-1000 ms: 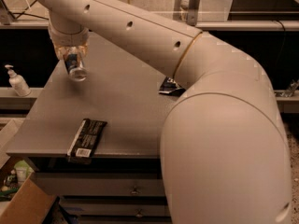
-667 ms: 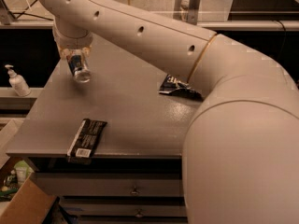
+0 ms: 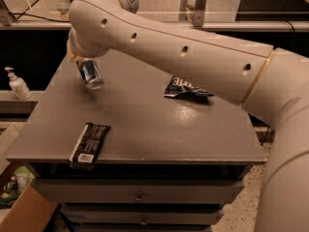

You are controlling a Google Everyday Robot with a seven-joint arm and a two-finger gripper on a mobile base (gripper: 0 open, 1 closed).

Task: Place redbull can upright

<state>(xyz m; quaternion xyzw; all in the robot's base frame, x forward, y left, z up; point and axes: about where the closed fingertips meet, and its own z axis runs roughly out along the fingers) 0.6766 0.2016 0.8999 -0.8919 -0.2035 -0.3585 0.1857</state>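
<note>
The redbull can [image 3: 90, 73] is a slim blue and silver can, held tilted above the back left part of the grey table [image 3: 145, 129], its silver end pointing down toward me. My gripper [image 3: 82, 62] is at the end of the big white arm and is shut on the can's upper part; the wrist hides most of it.
A black snack bar wrapper [image 3: 89, 144] lies at the table's front left edge. A dark crumpled bag [image 3: 186, 88] lies at the right middle, partly under the arm. A white pump bottle [image 3: 17, 84] stands on a ledge left of the table. A cardboard box [image 3: 24, 211] sits on the floor.
The arm has swung right and toward me, carrying the can a little further over the table. The can stays tilted in the gripper.
</note>
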